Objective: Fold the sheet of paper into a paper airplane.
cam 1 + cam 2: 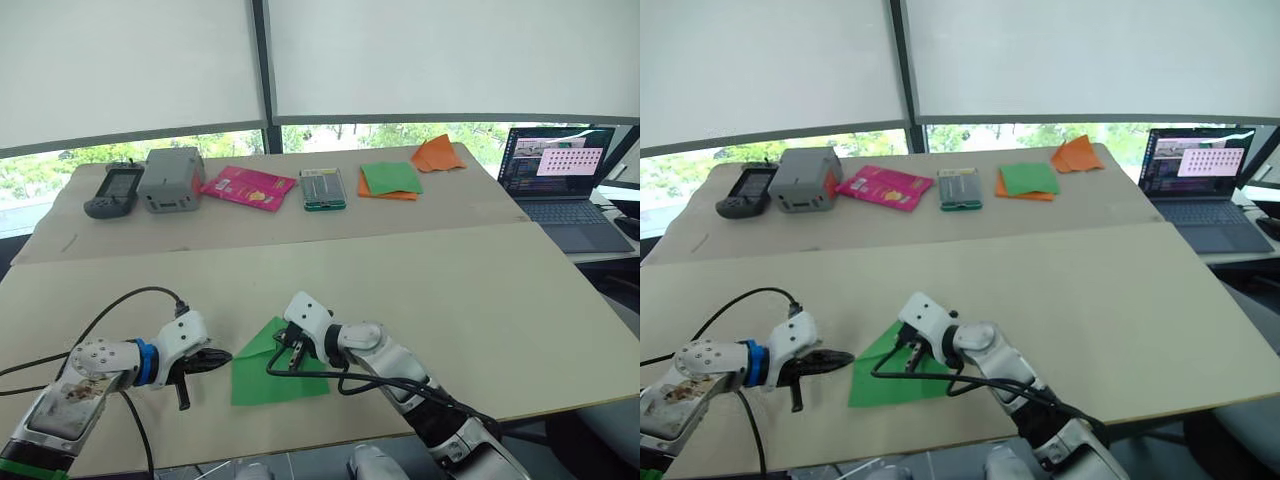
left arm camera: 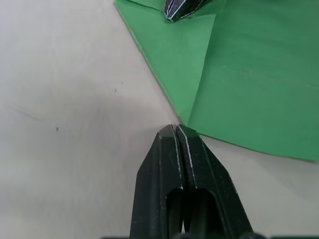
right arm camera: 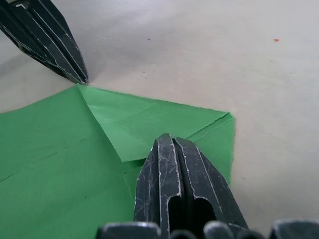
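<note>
The sheet of paper (image 1: 270, 375), bright green, lies flat near the front edge of the near table, with one corner folded over into a triangular flap (image 3: 144, 124). My right gripper (image 1: 287, 352) is shut, and its tip (image 3: 172, 142) rests on top of the paper at the flap's edge. My left gripper (image 1: 224, 357) is also shut with nothing in it. Its tip (image 2: 177, 132) sits on the bare table, just touching the paper's left corner (image 3: 77, 85).
On the far table stand a handheld device (image 1: 113, 192), a grey box (image 1: 170, 180), a pink packet (image 1: 248, 187), a small green-edged case (image 1: 323, 189), a green sheet on an orange one (image 1: 390, 180) and crumpled orange paper (image 1: 437, 154). A laptop (image 1: 560, 175) is at right.
</note>
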### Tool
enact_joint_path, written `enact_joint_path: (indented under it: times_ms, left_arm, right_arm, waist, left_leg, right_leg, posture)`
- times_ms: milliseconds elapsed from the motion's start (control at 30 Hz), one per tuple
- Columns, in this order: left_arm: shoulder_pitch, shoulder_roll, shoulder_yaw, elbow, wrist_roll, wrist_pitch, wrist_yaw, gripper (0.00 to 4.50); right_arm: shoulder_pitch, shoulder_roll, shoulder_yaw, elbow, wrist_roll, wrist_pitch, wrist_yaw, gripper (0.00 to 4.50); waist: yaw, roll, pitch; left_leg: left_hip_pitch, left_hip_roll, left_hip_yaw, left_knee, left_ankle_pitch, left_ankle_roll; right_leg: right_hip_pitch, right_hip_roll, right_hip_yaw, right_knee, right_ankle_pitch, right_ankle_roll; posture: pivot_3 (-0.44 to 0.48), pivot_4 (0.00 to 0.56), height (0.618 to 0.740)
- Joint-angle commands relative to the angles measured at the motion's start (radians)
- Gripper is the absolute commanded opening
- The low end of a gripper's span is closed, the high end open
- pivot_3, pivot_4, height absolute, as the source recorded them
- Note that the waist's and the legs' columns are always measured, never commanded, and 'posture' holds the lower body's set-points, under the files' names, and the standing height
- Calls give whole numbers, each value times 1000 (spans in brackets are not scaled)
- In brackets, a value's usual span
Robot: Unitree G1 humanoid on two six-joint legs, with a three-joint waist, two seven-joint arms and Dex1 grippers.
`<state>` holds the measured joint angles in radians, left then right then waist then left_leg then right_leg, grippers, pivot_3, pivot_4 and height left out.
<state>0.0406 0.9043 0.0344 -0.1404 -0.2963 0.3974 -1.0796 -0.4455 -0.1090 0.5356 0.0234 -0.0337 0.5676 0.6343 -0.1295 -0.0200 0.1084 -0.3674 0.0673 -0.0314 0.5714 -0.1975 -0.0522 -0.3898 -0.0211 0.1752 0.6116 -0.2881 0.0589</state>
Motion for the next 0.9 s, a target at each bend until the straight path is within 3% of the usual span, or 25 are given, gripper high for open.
enact_joint_path:
  times_ms: [33, 133, 300, 700, 900]
  left_arm:
    - [-21, 15, 90, 25, -114, 95, -50, 73]
    - [-56, 1, 164, 50, -244, 176, -107, 73]
    - [-67, -30, 106, 22, -245, 168, -125, 73]
    - [-187, -163, -29, 76, -168, 92, -84, 73]
    - [-191, -176, -134, 168, -39, -40, -97, 73]
  right_arm:
    - [2, -10, 4, 13, -8, -1, 4, 0]
    - [1, -13, 4, 7, -6, -25, 10, 0]
    - [6, -11, -19, -42, 13, -84, 14, 0]
    - [29, -64, -50, -158, 27, -78, 26, 0]
    - [33, -75, -42, -152, 22, -69, 22, 0]
  waist:
    - [2, -2, 2]
    - [6, -6, 4]
    - [8, -4, 6]
    - [18, -7, 8]
    - [20, -7, 8]
  left_leg:
    - [0, 0, 0, 0, 0, 0]
    - [-1, 0, 0, 0, 0, 0]
    - [-1, 0, 0, 0, 0, -1]
    - [-2, -1, 0, 1, 0, 0]
    - [-2, -1, 0, 1, 0, 0]
  right_leg:
    - [0, 0, 0, 0, 0, 0]
    - [-1, 0, 0, 0, 0, 0]
    - [0, -1, -1, -1, 0, 0]
    - [0, -1, -1, 0, 1, 1]
    - [0, 0, -1, 0, 1, 1]
  posture:
    - [0, 150, 740]
    - [0, 150, 740]
    - [0, 150, 740]
    - [0, 150, 740]
    - [0, 150, 740]
